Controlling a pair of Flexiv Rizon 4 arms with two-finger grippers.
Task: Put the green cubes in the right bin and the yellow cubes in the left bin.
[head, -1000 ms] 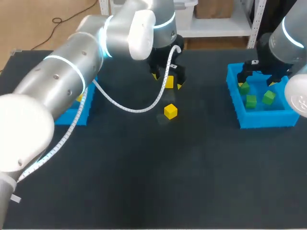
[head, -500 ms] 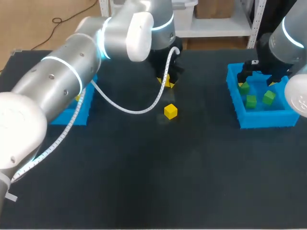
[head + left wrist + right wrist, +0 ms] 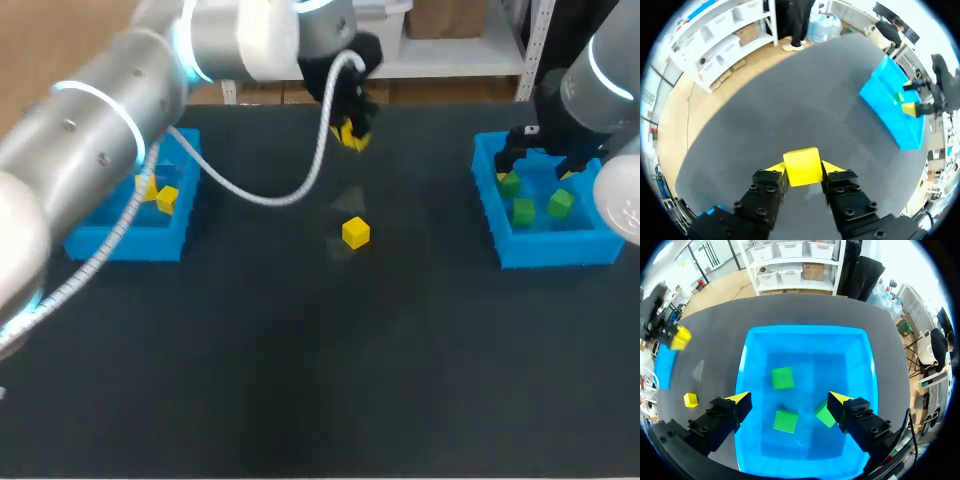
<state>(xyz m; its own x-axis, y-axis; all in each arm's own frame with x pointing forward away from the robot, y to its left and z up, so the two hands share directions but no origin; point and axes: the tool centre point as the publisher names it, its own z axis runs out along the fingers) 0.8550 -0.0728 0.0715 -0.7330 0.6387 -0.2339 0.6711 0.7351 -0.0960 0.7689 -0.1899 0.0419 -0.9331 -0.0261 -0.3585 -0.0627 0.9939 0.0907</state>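
The left gripper [image 3: 349, 133] clamped a yellow cube [image 3: 802, 166], the left bin [image 3: 150, 246] well apart from it; a slipping grip could drop it outside; the right gripper [image 3: 790, 398] hung wide open over green cubes [image 3: 782, 377] in the right bin [image 3: 805, 332].

Head camera high behind the table [image 3: 300, 370], facing down; wrist cameras close in; right bin [image 3: 555, 250] common to all.
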